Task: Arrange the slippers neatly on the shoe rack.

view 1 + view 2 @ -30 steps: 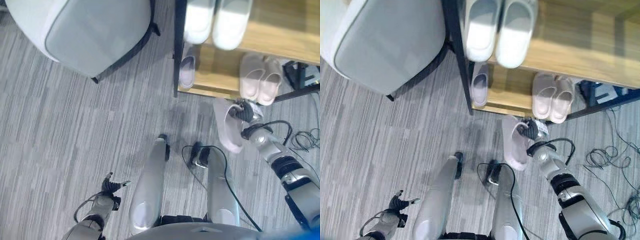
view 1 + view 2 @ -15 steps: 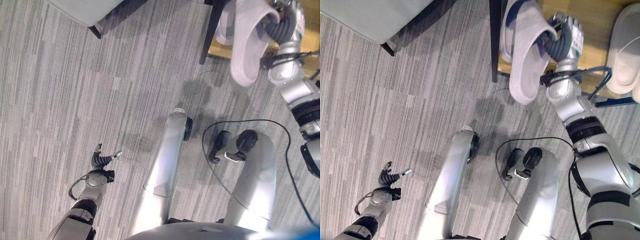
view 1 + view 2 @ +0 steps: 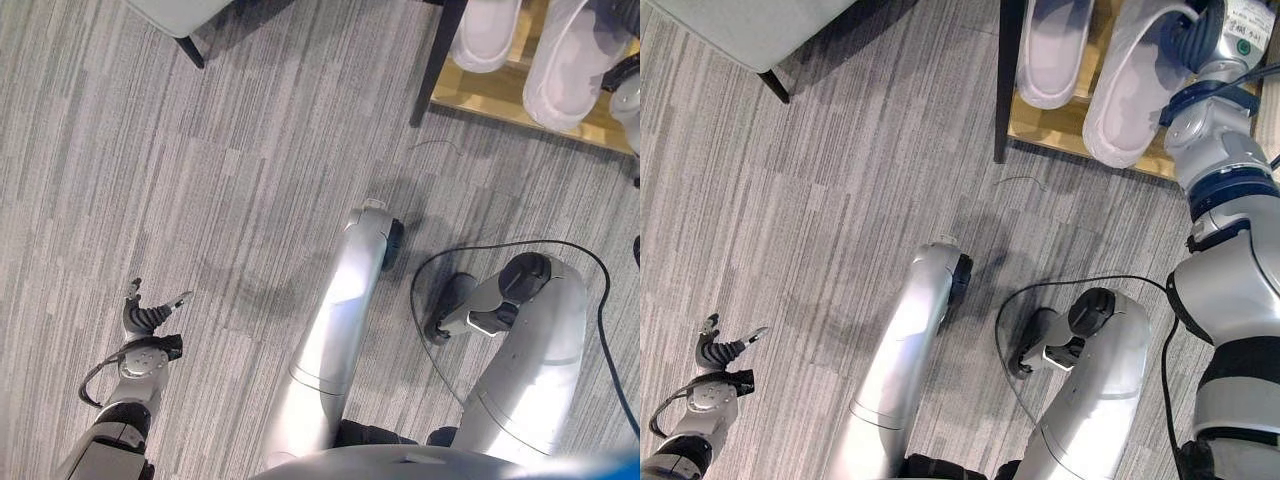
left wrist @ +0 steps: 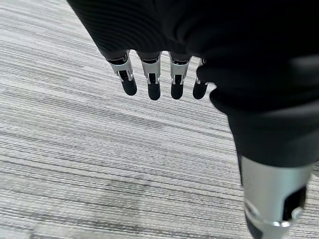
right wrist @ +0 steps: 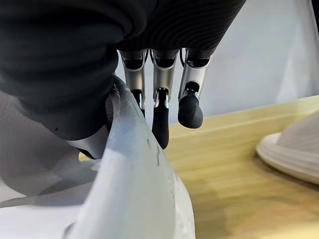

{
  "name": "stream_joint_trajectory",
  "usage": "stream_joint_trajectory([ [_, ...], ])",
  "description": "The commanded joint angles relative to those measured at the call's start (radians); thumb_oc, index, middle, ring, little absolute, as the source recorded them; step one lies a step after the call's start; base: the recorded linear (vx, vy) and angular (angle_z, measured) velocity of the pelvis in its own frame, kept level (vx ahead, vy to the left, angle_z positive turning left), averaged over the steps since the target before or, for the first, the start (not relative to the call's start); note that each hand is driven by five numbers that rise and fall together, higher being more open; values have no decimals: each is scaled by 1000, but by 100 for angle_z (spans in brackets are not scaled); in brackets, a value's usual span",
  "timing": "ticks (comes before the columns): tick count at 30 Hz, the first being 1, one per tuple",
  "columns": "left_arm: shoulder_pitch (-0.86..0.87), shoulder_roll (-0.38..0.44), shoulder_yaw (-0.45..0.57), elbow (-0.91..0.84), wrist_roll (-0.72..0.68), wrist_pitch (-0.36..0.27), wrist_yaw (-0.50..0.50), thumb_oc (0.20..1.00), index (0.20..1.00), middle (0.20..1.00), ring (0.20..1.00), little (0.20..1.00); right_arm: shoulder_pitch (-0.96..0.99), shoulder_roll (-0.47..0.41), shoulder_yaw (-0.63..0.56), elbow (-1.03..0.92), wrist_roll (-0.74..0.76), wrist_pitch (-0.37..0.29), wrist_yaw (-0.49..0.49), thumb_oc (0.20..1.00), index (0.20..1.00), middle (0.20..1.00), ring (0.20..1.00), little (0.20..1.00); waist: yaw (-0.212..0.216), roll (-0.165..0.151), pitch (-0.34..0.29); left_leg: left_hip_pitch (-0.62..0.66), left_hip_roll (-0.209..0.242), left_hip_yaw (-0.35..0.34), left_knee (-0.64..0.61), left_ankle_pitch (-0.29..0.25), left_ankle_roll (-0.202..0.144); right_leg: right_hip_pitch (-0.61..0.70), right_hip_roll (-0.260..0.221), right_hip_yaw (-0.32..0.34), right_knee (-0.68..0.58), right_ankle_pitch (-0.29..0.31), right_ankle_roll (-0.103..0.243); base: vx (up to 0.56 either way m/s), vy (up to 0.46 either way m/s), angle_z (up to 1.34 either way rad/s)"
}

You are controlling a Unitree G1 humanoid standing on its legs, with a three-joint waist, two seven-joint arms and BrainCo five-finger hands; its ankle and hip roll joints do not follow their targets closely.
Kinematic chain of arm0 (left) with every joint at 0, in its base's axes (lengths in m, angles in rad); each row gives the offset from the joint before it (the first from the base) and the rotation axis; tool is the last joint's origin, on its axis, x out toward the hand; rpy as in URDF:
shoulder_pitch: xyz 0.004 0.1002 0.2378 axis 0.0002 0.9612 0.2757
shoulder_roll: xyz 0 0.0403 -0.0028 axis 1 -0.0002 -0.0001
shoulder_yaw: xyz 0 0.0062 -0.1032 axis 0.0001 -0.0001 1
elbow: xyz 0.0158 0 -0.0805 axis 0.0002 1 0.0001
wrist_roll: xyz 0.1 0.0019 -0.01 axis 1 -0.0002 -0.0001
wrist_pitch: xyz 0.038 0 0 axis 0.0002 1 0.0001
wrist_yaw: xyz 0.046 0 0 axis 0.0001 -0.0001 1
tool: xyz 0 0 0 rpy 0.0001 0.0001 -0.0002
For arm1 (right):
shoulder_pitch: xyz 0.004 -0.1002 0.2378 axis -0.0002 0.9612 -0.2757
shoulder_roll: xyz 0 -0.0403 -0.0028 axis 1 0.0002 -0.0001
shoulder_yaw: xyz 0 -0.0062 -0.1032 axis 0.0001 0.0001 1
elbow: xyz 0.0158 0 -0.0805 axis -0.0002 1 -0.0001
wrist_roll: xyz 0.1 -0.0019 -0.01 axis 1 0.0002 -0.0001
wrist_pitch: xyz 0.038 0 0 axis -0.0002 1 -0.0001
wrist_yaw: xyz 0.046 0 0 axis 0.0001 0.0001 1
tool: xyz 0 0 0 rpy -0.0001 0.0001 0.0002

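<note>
A pale lilac slipper (image 3: pixel 1132 88) lies heel-out over the front edge of the wooden bottom shelf (image 3: pixel 1072 128) of the shoe rack. My right hand (image 3: pixel 1196 36) is shut on its strap, thumb inside, fingers outside, as the right wrist view shows where the slipper (image 5: pixel 134 194) is close up. Its mate, a second lilac slipper (image 3: pixel 1054 52), rests on the same shelf just to the left, roughly parallel. My left hand (image 3: pixel 718 356) hangs low over the carpet at the lower left, open and empty, fingers (image 4: pixel 152 84) straight.
The rack's dark corner post (image 3: pixel 1008 82) stands left of the slippers. A grey padded chair (image 3: pixel 735 28) sits at the upper left. A beige slipper (image 5: pixel 294 149) lies further along the shelf. Grey carpet covers the floor.
My right hand has carried the lilac slipper from in front of the rack onto the bottom shelf beside its mate. The camera has shifted. The left hand stays open.
</note>
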Motion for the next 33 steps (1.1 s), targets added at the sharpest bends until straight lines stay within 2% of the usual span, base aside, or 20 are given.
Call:
stream_joint_trajectory([
  [1, 29, 44, 0, 13, -50, -40, 11, 1000, 1000, 1000, 1000, 1000, -113, -36, 38, -40, 58, -31, -21, 200, 200, 200, 200, 200, 29, 12, -8, 122, -46, -146, -117, -82, 56, 129, -28, 92, -86, 30, -75, 0, 0, 0],
  [8, 20, 47, 4, 28, -53, -46, 5, 1000, 1000, 1000, 1000, 1000, -170, 1, 80, 36, 8, -17, -31, 200, 200, 200, 200, 200, 37, 10, -8, 122, -47, -156, -145, -63, 48, 128, -43, 78, -103, 33, -78, 0, 0, 0],
  [17, 28, 55, 1, 8, -54, -57, 6, 1000, 1000, 1000, 1000, 1000, -176, -4, 84, 81, -3, -7, -21, 200, 200, 200, 200, 200, 43, 4, -8, 122, -52, -165, -145, -56, 35, 124, -56, 90, -93, 30, -82, 0, -2, 1],
  [25, -13, 117, 0, 13, -75, -68, 20, 1000, 1000, 1000, 1000, 1000, -166, 0, 60, 101, 54, -15, -23, 200, 200, 200, 200, 200, 44, 5, -8, 122, -59, -192, -69, -107, 31, 128, -48, 90, -20, -2, -95, 22, 3, -1],
  [32, -40, 134, -13, -2, -76, -82, 30, 1000, 1000, 1000, 1000, 1000, -166, 26, 41, 109, 73, -15, -22, 200, 200, 200, 200, 200, 40, 7, -8, 122, -61, -193, -59, -122, 29, 132, -47, 91, -24, 6, -88, 14, 6, 0],
  [33, -43, 132, -17, 0, -84, -84, 27, 1000, 1000, 1000, 1000, 1000, -162, 34, 36, 103, 82, -17, -21, 1000, 1000, 1000, 1000, 1000, 44, 11, -8, 122, -59, -194, -60, -126, 30, 135, -47, 92, -31, 11, -87, 0, 0, 0],
])
